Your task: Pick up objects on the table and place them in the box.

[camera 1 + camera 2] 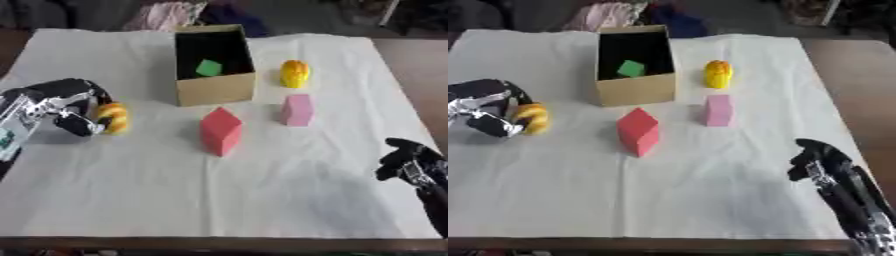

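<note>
Right hand [411,162] idles curled; left hand [66,107] grips yellow object [114,118].

Left hand [66,107]: its fingers cover part of my yellow-orange object [114,118]; I can't identify it.
Right hand [820,160]: forearm cut off, lower right.
Box [214,87]: interior dark; green piece [208,67] possibly a cube.

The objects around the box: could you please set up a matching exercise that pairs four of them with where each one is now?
Things:
1. green block
2. pink block
3. red block
4. yellow-orange object

Places:
A. in the left hand
B. inside the box
C. on the cloth in front of the box
D. on the cloth, right of the red block

Pairs: 1-B, 2-D, 3-C, 4-A
</note>
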### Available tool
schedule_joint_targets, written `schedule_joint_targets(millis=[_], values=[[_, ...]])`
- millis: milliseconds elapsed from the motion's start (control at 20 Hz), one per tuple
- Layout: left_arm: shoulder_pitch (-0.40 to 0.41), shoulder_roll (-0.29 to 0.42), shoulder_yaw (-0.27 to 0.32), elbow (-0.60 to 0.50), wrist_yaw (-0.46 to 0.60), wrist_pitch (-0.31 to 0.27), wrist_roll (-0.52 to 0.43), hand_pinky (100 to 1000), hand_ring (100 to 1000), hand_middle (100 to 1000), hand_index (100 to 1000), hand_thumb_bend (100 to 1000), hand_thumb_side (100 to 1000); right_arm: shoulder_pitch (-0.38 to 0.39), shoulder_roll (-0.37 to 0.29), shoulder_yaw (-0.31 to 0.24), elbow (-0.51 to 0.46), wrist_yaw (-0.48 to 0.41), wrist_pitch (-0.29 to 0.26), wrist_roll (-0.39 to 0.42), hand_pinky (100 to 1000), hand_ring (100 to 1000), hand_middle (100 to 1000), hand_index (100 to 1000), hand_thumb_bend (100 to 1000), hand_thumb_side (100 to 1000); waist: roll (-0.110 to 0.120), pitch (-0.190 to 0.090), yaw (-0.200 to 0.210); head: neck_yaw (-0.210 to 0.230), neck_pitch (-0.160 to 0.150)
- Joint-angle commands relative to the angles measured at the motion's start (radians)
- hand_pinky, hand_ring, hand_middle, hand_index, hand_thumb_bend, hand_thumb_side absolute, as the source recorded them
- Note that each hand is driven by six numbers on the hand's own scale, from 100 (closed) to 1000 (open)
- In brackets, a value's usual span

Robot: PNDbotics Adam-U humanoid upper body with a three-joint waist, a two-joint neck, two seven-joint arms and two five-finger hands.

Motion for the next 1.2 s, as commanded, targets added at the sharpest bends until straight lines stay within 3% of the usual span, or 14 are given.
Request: schedule_joint_targets(millis=[50, 350, 550, 950, 1200], values=[[-0.005, 0.045, 0.020, -0.073, 0.015, 0.003, 0.033, 559, 363, 332, 517, 125, 251, -0.004, -0.019, -0.007, -0.011, 0.002, -0.001, -0.002, 538, 533, 535, 792, 100, 639, 0.014, -0.027, -0.001, 0.001, -0.001], [-0.024, 0.107, 0.052, -0.208, 0.098, 0.023, 0.039, 561, 355, 323, 512, 100, 233, -0.001, -0.019, -0.008, -0.011, 0.002, -0.001, -0.003, 538, 533, 535, 793, 100, 642, 0.016, -0.030, -0.001, 0.001, 0.000], [-0.081, 0.113, 0.054, -0.231, 0.134, 0.035, 0.033, 562, 355, 323, 515, 100, 224, 0.000, -0.019, -0.006, -0.011, 0.001, -0.001, -0.001, 538, 534, 535, 793, 100, 643, 0.015, -0.033, -0.005, 0.004, 0.000], [-0.264, 0.006, 0.001, -0.086, 0.112, 0.030, 0.073, 599, 397, 367, 562, 100, 214, -0.004, -0.022, 0.006, -0.007, -0.004, 0.000, 0.009, 538, 534, 535, 793, 100, 650, 0.006, -0.034, -0.034, 0.023, 0.000], [-0.336, -0.078, -0.030, 0.019, 0.064, 0.002, 0.114, 639, 444, 411, 607, 100, 212, -0.009, -0.023, 0.015, -0.004, -0.011, 0.001, 0.017, 539, 534, 535, 793, 100, 656, -0.002, -0.031, -0.058, 0.041, -0.003]])
